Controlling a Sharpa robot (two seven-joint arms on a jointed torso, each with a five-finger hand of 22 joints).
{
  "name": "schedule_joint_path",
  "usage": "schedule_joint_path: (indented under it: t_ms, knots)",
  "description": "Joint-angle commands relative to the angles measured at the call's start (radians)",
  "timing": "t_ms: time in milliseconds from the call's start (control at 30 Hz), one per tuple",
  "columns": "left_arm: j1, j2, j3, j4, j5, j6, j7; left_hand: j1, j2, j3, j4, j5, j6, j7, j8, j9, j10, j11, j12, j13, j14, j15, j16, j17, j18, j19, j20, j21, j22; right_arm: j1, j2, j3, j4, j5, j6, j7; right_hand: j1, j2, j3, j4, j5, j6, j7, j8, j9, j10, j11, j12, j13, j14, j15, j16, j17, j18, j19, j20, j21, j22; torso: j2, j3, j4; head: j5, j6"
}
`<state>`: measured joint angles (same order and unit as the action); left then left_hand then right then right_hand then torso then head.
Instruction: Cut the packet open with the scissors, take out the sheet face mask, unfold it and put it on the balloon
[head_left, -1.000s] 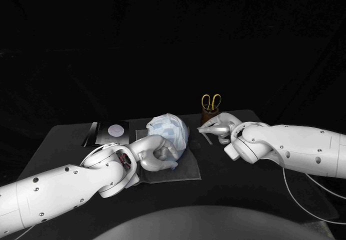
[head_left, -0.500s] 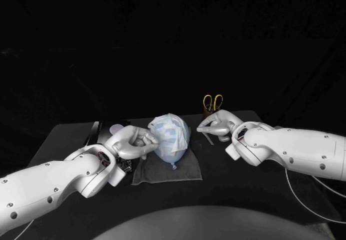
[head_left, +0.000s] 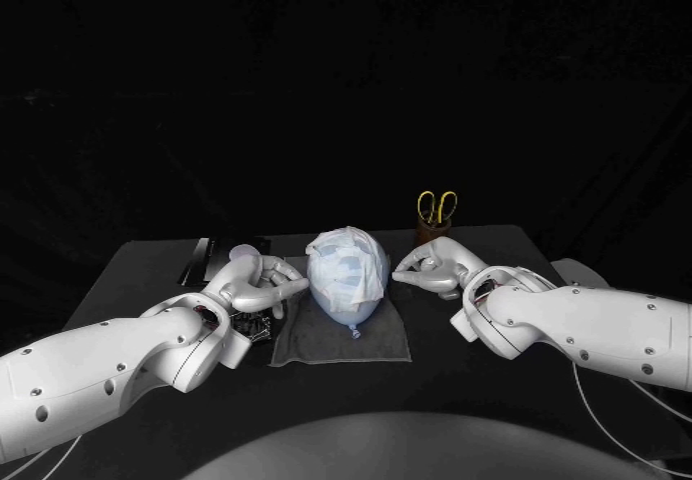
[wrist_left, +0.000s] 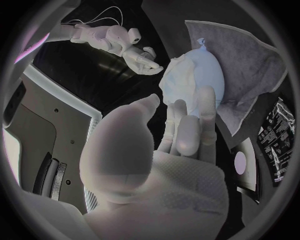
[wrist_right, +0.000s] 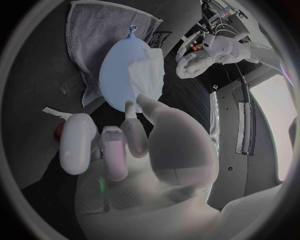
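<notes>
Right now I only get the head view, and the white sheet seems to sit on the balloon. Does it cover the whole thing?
Observer: No. The right wrist view shows the sheet mask on only part of the balloon; the flank nearest the right hand is bare.
Operator: Is that hand holding anything?
Observer: Its fingers are apart with nothing between them.
Operator: What's behind the left hand?
Observer: The left wrist view shows a black printed packet lying flat beside the towel.

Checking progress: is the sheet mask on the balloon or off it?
On. The white sheet mask drapes over the balloon, which lies on the grey towel; some blue balloon shows bare.
</notes>
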<state>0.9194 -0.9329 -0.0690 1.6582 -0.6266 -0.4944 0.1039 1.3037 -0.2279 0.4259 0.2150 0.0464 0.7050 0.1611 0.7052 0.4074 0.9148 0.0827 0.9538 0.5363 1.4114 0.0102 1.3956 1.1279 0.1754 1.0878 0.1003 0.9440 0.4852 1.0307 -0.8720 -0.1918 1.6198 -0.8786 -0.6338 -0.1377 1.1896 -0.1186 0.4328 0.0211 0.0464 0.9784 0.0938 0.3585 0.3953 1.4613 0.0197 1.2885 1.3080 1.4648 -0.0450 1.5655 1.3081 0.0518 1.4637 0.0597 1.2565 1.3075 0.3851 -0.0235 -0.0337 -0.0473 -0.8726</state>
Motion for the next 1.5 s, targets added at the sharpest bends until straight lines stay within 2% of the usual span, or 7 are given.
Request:
schedule_joint_path:
  t_ms: [33, 200, 300, 433, 633, 1100, 1500]
  knots:
    - [-0.011, 0.016, -0.001, -0.009, -0.038, -0.079, -0.082, 0.011, 0.002, -0.025, 0.012, 0.003, 0.001, -0.008, 0.024, 0.009, 0.007, -0.006, 0.021, 0.009, 0.024, -0.005, 0.033, 0.064, -0.004, 0.04, -0.003, 0.048, 0.07, -0.009, 0.007, 0.0, -0.004, -0.01, -0.078, 0.014, -0.006, -0.002, -0.006, 0.002, 0.004, -0.002, 0.005, -0.007, -0.003, 0.001, -0.003, -0.001, 0.078, 0.106, -0.005, 0.005, 0.263, 0.01, 0.035, -0.007, -0.002, 0.178, 0.001, 0.0001, -0.0001, 0.01, 0.0]
    - [-0.022, 0.038, -0.002, -0.019, -0.074, -0.098, -0.11, 0.03, 0.0, -0.069, 0.036, 0.0, 0.023, -0.023, 0.05, 0.013, 0.031, -0.02, 0.068, 0.032, 0.066, -0.016, 0.086, 0.173, -0.026, 0.107, -0.013, 0.151, 0.218, -0.019, 0.018, 0.001, -0.008, 0.012, -0.085, 0.009, -0.007, -0.002, -0.009, 0.005, 0.004, -0.005, 0.007, -0.012, -0.005, 0.001, -0.002, -0.001, 0.078, 0.106, -0.005, 0.005, 0.263, 0.01, 0.034, -0.007, -0.005, 0.177, 0.0, -0.0003, -0.0001, 0.014, 0.0]
    - [-0.024, 0.05, -0.002, -0.023, -0.089, -0.112, -0.126, 0.033, 0.002, -0.093, 0.055, 0.003, 0.023, -0.026, 0.048, 0.007, 0.045, -0.025, 0.093, 0.045, 0.085, -0.019, 0.107, 0.222, -0.036, 0.136, -0.017, 0.2, 0.288, -0.024, 0.025, 0.001, -0.01, 0.019, -0.074, -0.002, -0.01, -0.002, -0.014, 0.01, 0.004, -0.007, 0.008, -0.017, -0.007, 0.001, -0.001, -0.002, 0.077, 0.106, -0.004, 0.005, 0.263, 0.011, 0.033, -0.007, -0.008, 0.177, 0.0, 0.0001, -0.0005, 0.018, 0.0]
    - [-0.025, 0.061, -0.002, -0.027, -0.092, -0.132, -0.14, 0.044, 0.01, -0.117, 0.07, 0.002, 0.029, -0.029, 0.047, 0.0, 0.109, -0.028, 0.166, 0.141, 0.099, -0.022, 0.122, 0.259, -0.044, 0.155, -0.02, 0.239, 0.342, -0.031, 0.032, 0.001, -0.012, 0.025, -0.065, -0.012, -0.016, -0.003, -0.022, 0.018, 0.003, -0.01, 0.011, -0.024, -0.01, -0.001, 0.002, -0.006, 0.075, 0.106, -0.002, 0.005, 0.263, 0.011, 0.032, -0.006, -0.013, 0.175, 0.0, 0.0008, -0.0003, 0.024, 0.0]
    - [-0.026, 0.075, -0.002, -0.03, -0.053, -0.154, -0.146, 0.053, 0.018, -0.13, 0.072, 0.002, 0.036, -0.032, 0.046, -0.006, 0.153, -0.031, 0.214, 0.212, 0.107, -0.025, 0.13, 0.28, -0.044, 0.155, -0.023, 0.25, 0.353, -0.042, 0.037, 0.001, -0.013, 0.034, -0.059, -0.022, -0.018, -0.005, -0.028, 0.022, 0.003, -0.012, 0.012, -0.028, -0.011, -0.002, 0.003, -0.008, 0.074, 0.106, 0.0, 0.005, 0.263, 0.012, 0.031, -0.006, -0.019, 0.174, 0.0, 0.0001, -0.0021, 0.029, 0.0]
    - [-0.025, 0.105, -0.001, -0.063, -0.048, -0.123, -0.268, 0.036, 0.026, -0.162, 0.076, 0.002, 0.033, -0.029, 0.032, -0.019, 0.161, -0.028, 0.235, 0.237, 0.108, -0.023, 0.131, 0.282, -0.045, 0.152, -0.022, 0.26, 0.362, -0.049, 0.038, 0.001, -0.016, 0.023, -0.125, 0.004, -0.029, -0.027, -0.069, 0.044, 0.003, -0.019, 0.019, -0.047, -0.016, -0.011, 0.009, -0.023, 0.065, 0.106, 0.005, 0.005, 0.263, 0.018, 0.022, -0.001, -0.052, 0.164, 0.0, 0.0013, -0.0011, 0.029, 0.0]
    - [-0.023, 0.135, 0.001, -0.088, -0.029, -0.148, -0.26, 0.016, 0.038, -0.189, 0.077, 0.002, 0.031, -0.028, 0.024, -0.028, 0.16, -0.027, 0.242, 0.244, 0.108, -0.022, 0.131, 0.281, -0.045, 0.148, -0.02, 0.264, 0.366, -0.05, 0.046, 0.001, -0.02, 0.013, -0.079, -0.02, -0.032, -0.033, -0.09, 0.056, 0.003, -0.018, 0.02, -0.053, -0.017, -0.015, 0.011, -0.028, 0.063, 0.105, 0.007, 0.003, 0.26, 0.02, 0.02, 0.001, -0.06, 0.162, 0.001, -0.0002, -0.0008, 0.023, 0.0]
